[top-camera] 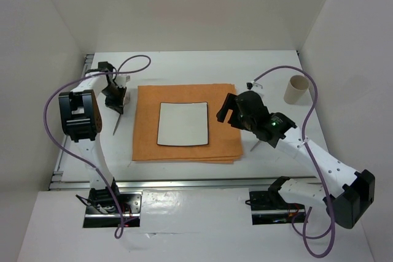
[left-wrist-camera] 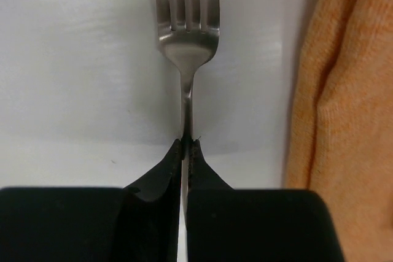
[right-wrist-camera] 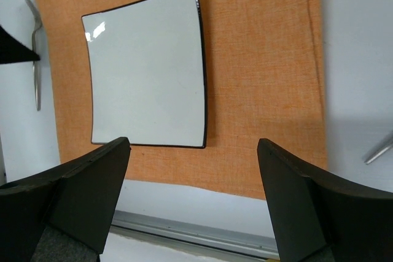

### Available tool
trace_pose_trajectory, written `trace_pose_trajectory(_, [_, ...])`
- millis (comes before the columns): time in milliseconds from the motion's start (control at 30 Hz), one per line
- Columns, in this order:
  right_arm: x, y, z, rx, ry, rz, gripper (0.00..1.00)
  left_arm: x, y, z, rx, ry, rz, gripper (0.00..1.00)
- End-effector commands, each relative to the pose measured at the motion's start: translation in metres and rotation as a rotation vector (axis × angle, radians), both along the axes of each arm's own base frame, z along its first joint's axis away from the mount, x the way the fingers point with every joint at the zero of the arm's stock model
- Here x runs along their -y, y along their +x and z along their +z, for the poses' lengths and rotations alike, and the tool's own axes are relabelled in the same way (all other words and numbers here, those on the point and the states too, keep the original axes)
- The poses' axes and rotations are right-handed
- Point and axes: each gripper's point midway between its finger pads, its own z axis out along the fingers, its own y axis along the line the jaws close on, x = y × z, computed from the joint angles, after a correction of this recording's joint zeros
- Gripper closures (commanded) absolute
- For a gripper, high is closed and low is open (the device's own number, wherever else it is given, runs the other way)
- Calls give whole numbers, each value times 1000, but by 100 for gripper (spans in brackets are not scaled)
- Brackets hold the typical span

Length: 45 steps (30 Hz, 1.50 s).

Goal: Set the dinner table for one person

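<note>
The white dinner table (top-camera: 184, 69) bears an orange placemat (top-camera: 221, 145) with a square white black-rimmed plate (top-camera: 183, 124) in its middle. My left gripper (top-camera: 115, 101) is left of the placemat, shut on the handle of a metal fork (top-camera: 116, 126). In the left wrist view the jaws (left-wrist-camera: 186, 143) pinch the fork (left-wrist-camera: 187, 35) low over the table, tines pointing away, with the placemat (left-wrist-camera: 338, 121) at the right. My right gripper (top-camera: 222, 111) hovers open and empty over the placemat's right part; in its own view (right-wrist-camera: 193, 145) the plate (right-wrist-camera: 147, 69) lies ahead.
A beige cup (top-camera: 296, 89) stands at the back right. Another metal utensil (top-camera: 255, 146) lies right of the placemat under my right arm; it also shows in the right wrist view (right-wrist-camera: 379, 150). A metal rail (top-camera: 184, 183) runs along the table's near edge.
</note>
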Motion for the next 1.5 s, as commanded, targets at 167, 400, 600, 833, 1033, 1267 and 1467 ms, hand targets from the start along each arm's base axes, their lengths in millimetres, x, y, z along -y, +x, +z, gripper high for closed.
trace_pose_trajectory(167, [42, -22, -15, -44, -61, -165, 7, 48, -21, 144, 234, -257, 156, 100])
trace_pose_trajectory(400, [71, -41, -53, -150, -155, -271, 3, 129, -62, 149, 172, -349, 131, 100])
trace_pose_trajectory(600, [75, -46, -58, -153, -151, -277, 3, 135, -63, 105, 106, -319, 221, 100])
trace_pose_trajectory(833, [74, -47, -55, -133, -121, -271, 3, 156, -59, 53, 34, -239, 196, 100])
trace_pose_trajectory(1033, [84, -55, -71, -207, -195, -305, 3, 130, -58, 8, -24, -19, 304, 100])
trace_pose_trajectory(1267, [94, -61, -87, -301, -280, -363, 0, 138, -46, 3, -24, -35, 322, 100])
trace_pose_trajectory(1467, [101, -65, -86, -284, -280, -380, 0, 148, -48, -3, -35, -47, 274, 96])
